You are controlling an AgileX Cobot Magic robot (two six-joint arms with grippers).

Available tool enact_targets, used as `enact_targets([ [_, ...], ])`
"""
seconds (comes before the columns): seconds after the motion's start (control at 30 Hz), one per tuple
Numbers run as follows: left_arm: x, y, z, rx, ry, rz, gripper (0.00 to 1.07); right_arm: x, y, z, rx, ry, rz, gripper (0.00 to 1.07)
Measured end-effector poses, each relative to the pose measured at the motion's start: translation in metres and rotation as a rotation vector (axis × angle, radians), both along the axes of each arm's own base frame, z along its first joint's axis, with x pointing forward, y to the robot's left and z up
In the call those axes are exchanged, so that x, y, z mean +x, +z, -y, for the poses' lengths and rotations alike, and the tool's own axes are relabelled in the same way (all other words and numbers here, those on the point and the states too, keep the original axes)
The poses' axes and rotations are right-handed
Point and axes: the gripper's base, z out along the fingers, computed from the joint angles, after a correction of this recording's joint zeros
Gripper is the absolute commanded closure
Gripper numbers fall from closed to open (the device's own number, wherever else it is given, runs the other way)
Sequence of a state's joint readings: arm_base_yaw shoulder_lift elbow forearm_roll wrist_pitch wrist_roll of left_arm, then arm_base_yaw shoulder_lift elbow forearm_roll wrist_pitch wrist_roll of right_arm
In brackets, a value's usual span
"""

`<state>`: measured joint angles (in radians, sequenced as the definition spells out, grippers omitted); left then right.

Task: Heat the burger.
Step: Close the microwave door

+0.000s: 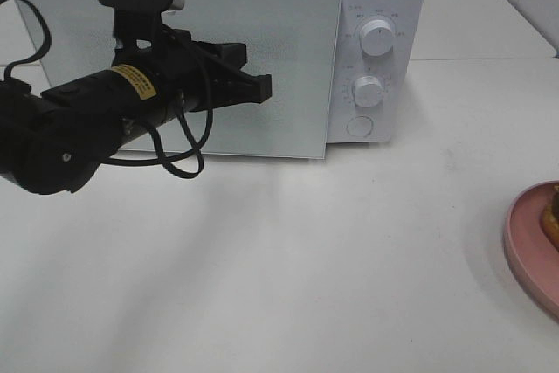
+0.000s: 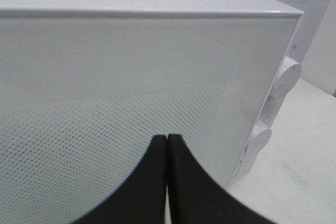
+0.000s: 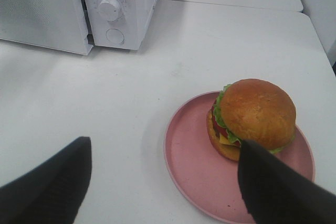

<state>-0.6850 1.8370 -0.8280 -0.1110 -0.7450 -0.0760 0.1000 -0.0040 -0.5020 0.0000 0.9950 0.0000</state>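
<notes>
The burger (image 3: 254,114), with a golden bun, lettuce, tomato and cheese, sits on a round pink plate (image 3: 194,156). From above, only a sliver of the burger (image 1: 552,216) and part of the plate (image 1: 528,246) show at the right edge. My right gripper (image 3: 164,145) hovers open above the plate, its fingers wide apart and holding nothing. My left gripper (image 1: 262,86) is shut and empty, its tips (image 2: 167,138) pressed together just in front of the white microwave's door (image 1: 262,32), towards the knob side.
The microwave (image 1: 384,6) stands at the back with two knobs (image 1: 377,37) (image 1: 369,92) and a round button (image 1: 359,126) on its right panel. The left arm's black body and cables (image 1: 79,128) hang before the door. The white table (image 1: 306,259) stretches between microwave and plate.
</notes>
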Motion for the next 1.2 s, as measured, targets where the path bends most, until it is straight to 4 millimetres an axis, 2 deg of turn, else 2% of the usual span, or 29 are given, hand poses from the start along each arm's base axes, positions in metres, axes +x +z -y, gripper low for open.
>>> enact_targets([
  [0.27, 0.017, 0.002, 0.020, -0.013, -0.012, 0.007, 1.07, 0.000, 0.000, 0.000, 0.000, 0.000, 0.000, 0.31],
  [0.5, 0.029, 0.005, 0.029, -0.038, 0.004, 0.012, 1.07, 0.000, 0.000, 0.000, 0.000, 0.000, 0.000, 0.31],
  [0.9, 0.049, 0.002, 0.058, 0.022, -0.050, 0.041, 1.07, 0.000, 0.000, 0.000, 0.000, 0.000, 0.000, 0.31],
  [1.2, 0.060, 0.000, 0.065, 0.072, -0.058, 0.045, 1.07, 0.000, 0.000, 0.000, 0.000, 0.000, 0.000, 0.31],
])
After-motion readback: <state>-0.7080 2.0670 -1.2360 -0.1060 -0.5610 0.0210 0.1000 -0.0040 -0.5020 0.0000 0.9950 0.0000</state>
